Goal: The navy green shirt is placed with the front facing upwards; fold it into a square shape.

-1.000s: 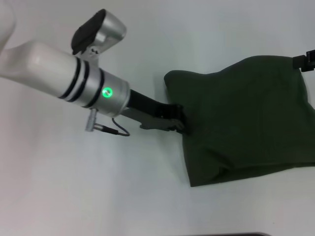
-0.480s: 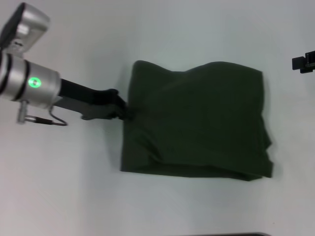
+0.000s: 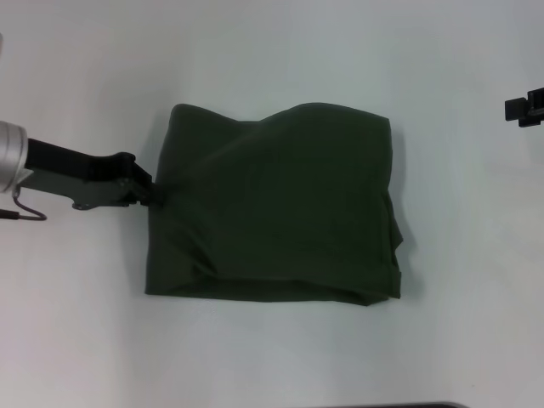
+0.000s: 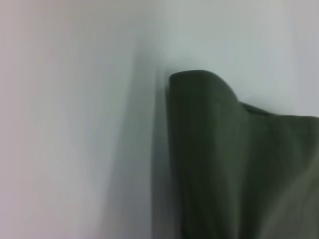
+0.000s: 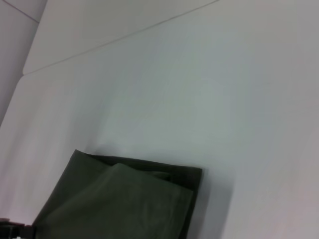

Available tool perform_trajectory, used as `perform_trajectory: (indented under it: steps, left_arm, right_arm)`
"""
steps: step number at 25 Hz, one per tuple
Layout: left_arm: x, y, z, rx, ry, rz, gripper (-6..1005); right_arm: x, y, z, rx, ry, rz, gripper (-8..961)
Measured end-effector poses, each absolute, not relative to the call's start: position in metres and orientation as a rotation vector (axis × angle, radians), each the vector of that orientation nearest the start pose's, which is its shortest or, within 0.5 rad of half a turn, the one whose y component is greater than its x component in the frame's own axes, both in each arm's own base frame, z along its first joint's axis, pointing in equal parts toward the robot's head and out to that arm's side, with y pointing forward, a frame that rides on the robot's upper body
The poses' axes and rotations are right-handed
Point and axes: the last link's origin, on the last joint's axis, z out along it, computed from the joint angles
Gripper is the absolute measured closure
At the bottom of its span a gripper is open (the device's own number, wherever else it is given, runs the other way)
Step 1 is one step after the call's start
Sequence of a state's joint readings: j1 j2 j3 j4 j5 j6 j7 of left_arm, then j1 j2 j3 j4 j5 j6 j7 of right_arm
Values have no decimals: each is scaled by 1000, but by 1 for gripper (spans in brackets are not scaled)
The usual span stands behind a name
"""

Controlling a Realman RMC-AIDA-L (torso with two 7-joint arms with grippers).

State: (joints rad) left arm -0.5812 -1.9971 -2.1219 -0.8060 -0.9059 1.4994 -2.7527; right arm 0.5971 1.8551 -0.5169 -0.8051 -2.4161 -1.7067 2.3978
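Our left gripper (image 3: 151, 194) pinches the left edge of the shirt (image 3: 280, 204), folded nearly square beyond its jaws, and a sideways pull could drag it open; right gripper (image 3: 525, 109) idles, state unclear.

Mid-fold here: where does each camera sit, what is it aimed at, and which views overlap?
Head: high on the robot, looking down at the table; shirt mid-table, left gripper pinching its edge, right gripper off to the side.
Left wrist: on the left arm, close on the shirt; no fingers show.
Right wrist: on the right arm, looking across at the shirt.
All three share the shirt.
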Motion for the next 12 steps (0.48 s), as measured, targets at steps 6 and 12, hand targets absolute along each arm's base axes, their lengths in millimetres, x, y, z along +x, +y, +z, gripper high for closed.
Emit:
perform_trajectory:
  steps: [6,12]
  left_arm:
    - [-266,342,18,-2303,-2021,-250,944]
    - [-273,336,29,-2283,-2026,-321,932]
  right_arm:
    - [307,346,118,-2241,1791,300,536]
    - [306,347,118,-2246,1785,301,536]
